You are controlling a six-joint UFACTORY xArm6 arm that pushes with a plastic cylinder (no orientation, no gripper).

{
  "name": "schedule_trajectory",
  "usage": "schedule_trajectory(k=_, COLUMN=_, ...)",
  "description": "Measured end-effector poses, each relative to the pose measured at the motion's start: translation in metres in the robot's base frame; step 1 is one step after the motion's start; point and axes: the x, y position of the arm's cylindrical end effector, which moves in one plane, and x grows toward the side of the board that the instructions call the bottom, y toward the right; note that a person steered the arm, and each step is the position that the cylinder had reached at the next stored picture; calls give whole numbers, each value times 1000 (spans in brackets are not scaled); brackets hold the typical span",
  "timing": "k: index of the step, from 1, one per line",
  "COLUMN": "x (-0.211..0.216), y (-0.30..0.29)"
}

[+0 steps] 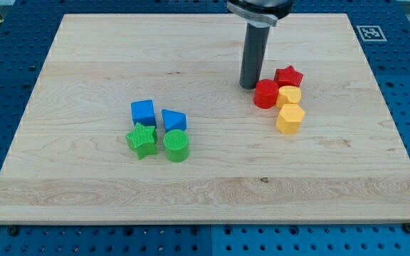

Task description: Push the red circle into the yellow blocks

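Observation:
The red circle (265, 94) lies right of the board's middle, touching the upper yellow block (289, 96) on its right. A yellow hexagon (290, 119) sits just below that block. A red star (288, 76) sits above the upper yellow block. My tip (249, 86) rests on the board just to the upper left of the red circle, very close to it or touching it.
A blue cube (143, 112) and a blue triangular block (174, 119) lie left of centre, with a green star (142, 140) and a green circle (176, 145) just below them. The wooden board (84, 199) ends at blue perforated table edges all around.

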Motion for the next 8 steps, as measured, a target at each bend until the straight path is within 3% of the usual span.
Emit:
schedule_trajectory(k=4, x=-5, y=16)
schedule_trajectory(k=8, x=17, y=29)
